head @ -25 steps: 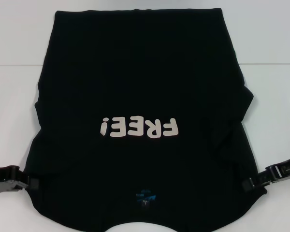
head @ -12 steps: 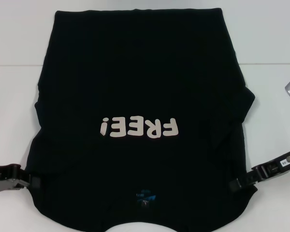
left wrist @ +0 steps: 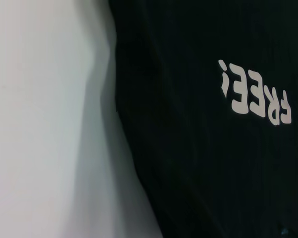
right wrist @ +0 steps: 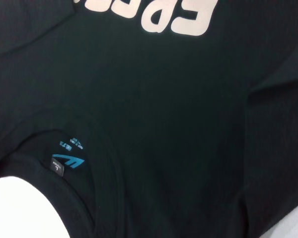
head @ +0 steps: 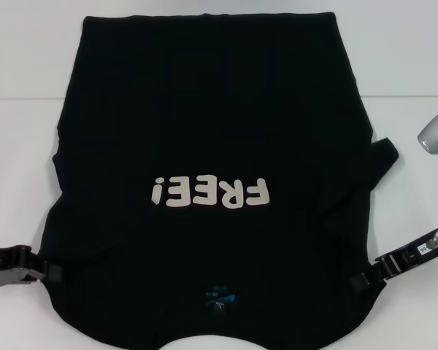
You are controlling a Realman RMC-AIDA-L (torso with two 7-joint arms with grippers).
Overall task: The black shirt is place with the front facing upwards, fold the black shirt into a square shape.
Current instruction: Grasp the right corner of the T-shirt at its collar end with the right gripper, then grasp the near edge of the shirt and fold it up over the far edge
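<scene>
Head view showed you the black shirt point(head: 212, 182) spread front-up across the white bench point(head: 416, 65), collar nearest the robot, with the white "FREE!" lettering point(head: 210, 193) reading upside down. Over the last second the right gripper point(head: 365, 281) had pushed the shoulder edge inward from the shirt's right side, its jaws still closing on the cloth, and a sleeve flap point(head: 384, 154) had sprung out. That suggested it was still getting its grip on the shoulder. The left gripper point(head: 47, 273) sat unmoved at the opposite shoulder edge, jaws seemingly pinching fabric. The cloth looked soft, matte and limp, creasing toward the right gripper; a blue neck label point(right wrist: 69, 161) lay inside the collar.
</scene>
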